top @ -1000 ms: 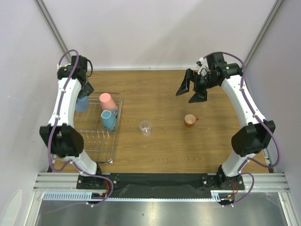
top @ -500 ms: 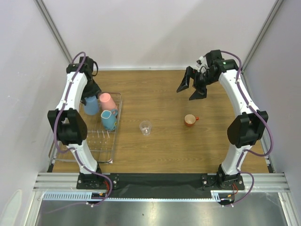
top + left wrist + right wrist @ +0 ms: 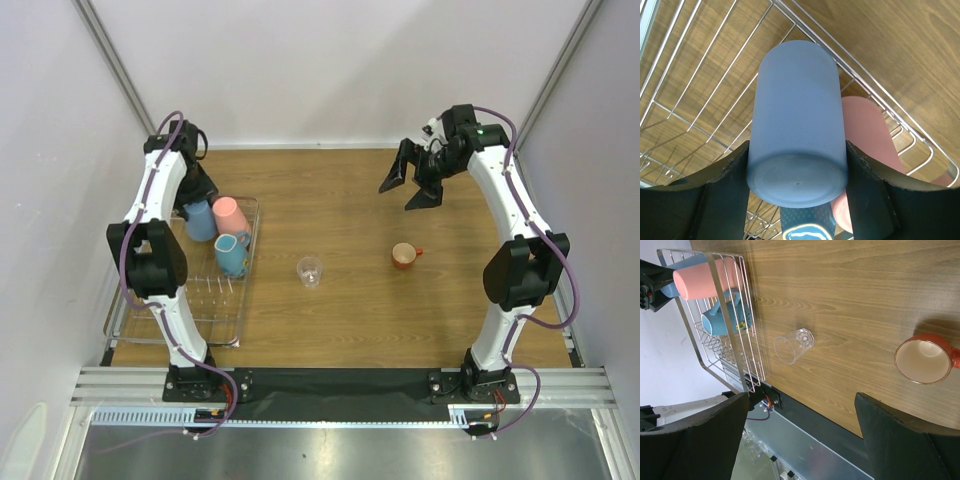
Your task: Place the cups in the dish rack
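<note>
My left gripper is shut on the light-blue tumbler, one finger on each side near its base. It holds the tumbler over the back of the wire dish rack, close beside the pink tumbler. The turquoise mug lies in the rack just in front of them. A tiny clear glass lies on the table's middle, and the orange mug stands to its right. My right gripper hangs open high above the back right, nothing between its fingers.
The rack's thin prongs run under the tumbler. Both side walls and the back wall close in the wooden table. The right wrist view shows the glass and orange mug far below.
The left arm has carried the light-blue tumbler rightward over the rack, up to the pink tumbler. The right arm has folded back a little, its gripper still open.
</note>
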Available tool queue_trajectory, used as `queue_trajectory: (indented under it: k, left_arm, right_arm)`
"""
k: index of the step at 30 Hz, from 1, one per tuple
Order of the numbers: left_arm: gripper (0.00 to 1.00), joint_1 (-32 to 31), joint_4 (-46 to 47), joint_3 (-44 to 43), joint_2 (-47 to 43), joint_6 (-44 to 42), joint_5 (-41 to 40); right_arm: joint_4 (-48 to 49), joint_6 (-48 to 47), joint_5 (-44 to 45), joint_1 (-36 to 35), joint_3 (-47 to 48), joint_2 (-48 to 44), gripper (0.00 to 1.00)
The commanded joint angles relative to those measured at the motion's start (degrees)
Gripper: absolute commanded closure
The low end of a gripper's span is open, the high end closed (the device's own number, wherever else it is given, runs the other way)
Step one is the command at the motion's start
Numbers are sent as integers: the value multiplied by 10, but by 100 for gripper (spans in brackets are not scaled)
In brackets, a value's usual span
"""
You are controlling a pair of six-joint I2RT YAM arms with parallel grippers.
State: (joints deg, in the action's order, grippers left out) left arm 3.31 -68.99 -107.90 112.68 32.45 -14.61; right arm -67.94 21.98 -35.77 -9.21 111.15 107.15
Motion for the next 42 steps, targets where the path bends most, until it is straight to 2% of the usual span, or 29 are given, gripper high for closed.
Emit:
queue_trajectory:
  k: [1,2,4,5,7,11,13,14,20,25,29,34,36,37,41,42]
  left_arm:
    - [100,12,18,-32,9,-17,13]
    - [98,13,15,-33,10,-17,13]
    - [89,13,22,-30,10,-22,13]
    - [77,13,26,-28,9,-26,13]
    - [68,13,39,-12,2,-29,16]
    - [42,13,47,-1,-4,-30,6]
    - [34,13,46,0,-6,-31,4]
    - [26,13,47,2,-7,-32,3]
    - [1,13,57,15,-18,-36,2]
    - [0,13,56,17,-26,-36,6]
    - [0,13,49,21,-60,-30,2]
    - [0,12,41,35,-119,-7,18]
    - [0,10,38,50,-156,0,27]
    - [0,9,40,59,-170,7,30]
    - [0,6,69,125,-264,26,57]
    - [0,5,77,138,-301,34,87]
  right_arm:
    - [-1,-2,-10,3,21,0,6]
    - [-1,-2,-11,3,20,0,6]
    - [0,0,-11,4,19,0,6]
    - [1,-1,-11,3,18,0,6]
    - [2,1,-11,3,16,0,6]
    - [4,2,-13,3,13,-1,6]
    - [5,3,-15,3,12,-2,6]
    - [5,4,-15,3,11,-2,6]
    - [10,7,-20,3,3,-5,6]
    - [4,8,10,2,-6,-16,6]
    - [-22,5,146,-5,-30,-33,8]
    - [1,25,254,-10,-128,-75,19]
    - [24,28,269,-10,-180,-97,35]
    - [32,29,272,-10,-199,-102,39]
    - [81,34,272,-10,-282,-114,38]
    - [90,36,272,-9,-291,-117,38]
